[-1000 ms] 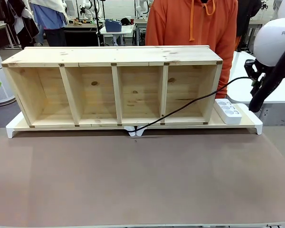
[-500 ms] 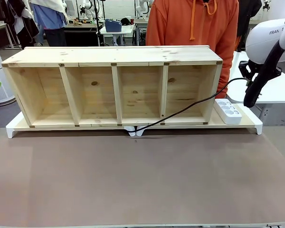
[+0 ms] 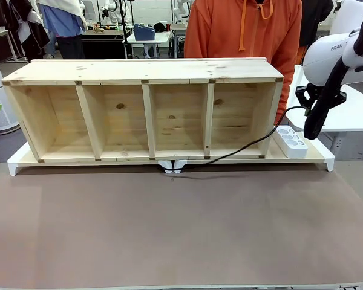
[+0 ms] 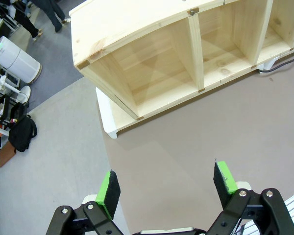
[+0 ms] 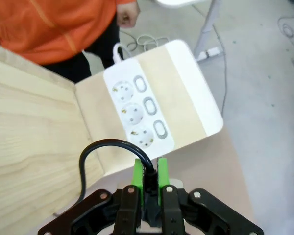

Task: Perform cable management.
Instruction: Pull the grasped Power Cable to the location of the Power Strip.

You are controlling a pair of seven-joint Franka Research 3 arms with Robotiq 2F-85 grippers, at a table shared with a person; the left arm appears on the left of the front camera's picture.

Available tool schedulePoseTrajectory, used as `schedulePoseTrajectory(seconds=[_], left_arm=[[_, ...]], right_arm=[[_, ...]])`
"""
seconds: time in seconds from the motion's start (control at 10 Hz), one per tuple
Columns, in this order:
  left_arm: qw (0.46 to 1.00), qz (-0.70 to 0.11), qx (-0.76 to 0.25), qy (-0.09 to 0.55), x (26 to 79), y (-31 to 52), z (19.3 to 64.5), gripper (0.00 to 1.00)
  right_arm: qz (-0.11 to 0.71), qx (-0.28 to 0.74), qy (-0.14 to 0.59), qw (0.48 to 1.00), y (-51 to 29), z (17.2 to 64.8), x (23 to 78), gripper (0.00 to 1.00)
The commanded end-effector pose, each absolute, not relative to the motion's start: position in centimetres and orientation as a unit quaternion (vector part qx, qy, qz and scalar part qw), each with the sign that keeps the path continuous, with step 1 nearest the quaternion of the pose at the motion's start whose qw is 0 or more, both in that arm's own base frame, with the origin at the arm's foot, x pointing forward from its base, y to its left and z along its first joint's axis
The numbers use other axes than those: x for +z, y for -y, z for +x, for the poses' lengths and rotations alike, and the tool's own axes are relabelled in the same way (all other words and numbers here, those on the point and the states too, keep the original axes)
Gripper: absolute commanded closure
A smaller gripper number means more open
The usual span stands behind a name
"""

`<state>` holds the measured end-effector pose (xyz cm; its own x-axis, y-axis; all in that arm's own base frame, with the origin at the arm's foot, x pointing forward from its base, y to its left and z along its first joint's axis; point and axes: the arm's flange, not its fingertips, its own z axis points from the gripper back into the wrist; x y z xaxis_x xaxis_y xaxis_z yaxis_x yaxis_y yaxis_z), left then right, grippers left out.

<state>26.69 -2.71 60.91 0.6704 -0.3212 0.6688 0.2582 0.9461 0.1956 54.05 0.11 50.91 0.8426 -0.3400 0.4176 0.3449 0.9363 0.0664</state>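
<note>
**A:** Black cable (image 3: 242,149) running out from under the pine shelf (image 3: 146,71), near the white feet at the middle of its front edge, then crossing the rightmost compartment low down and looping up past the shelf's right end. Ending up between the green pads (image 5: 137,179) of the right gripper (image 5: 147,182), which is hanging above the white power strip (image 5: 138,115). Pinching it tight, jaws nearly together, cord bending away in an arc to the side in the wrist view.

**B:** Seeing the same. Strip lying on the light board beside the shelf's right end, three sockets showing with a switch next to each. Can't really tell whether that's the plug itself in the grip or just the cord.

**A:** And the left gripper (image 4: 167,184)?

**B:** Hovering high over the brown table (image 4: 196,142), looking down at the shelf's left end. Fingers spread wide, gripping nothing.

**A:** Also standing behind the shelf at the far side: person in an orange hoodie (image 3: 242,30), one hand (image 5: 128,17) curled loosely in the right wrist view.
</note>
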Motion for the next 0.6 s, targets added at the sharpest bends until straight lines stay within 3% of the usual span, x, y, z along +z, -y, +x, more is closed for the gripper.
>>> schedulePoseTrajectory(seconds=[0.0, 0.5], left_arm=[[0.913, 0.044, -0.158, 0.374, 60.93, 2.69, 26.72, 0.00], [0.913, 0.044, -0.158, 0.374, 60.93, 2.69, 26.72, 0.00]], right_arm=[[0.000, -0.118, 0.216, 0.969, -0.76, 54.28, 50.80, 0.86], [-0.007, -0.109, 0.220, 0.969, -1.46, 55.00, 50.02, 0.86]])
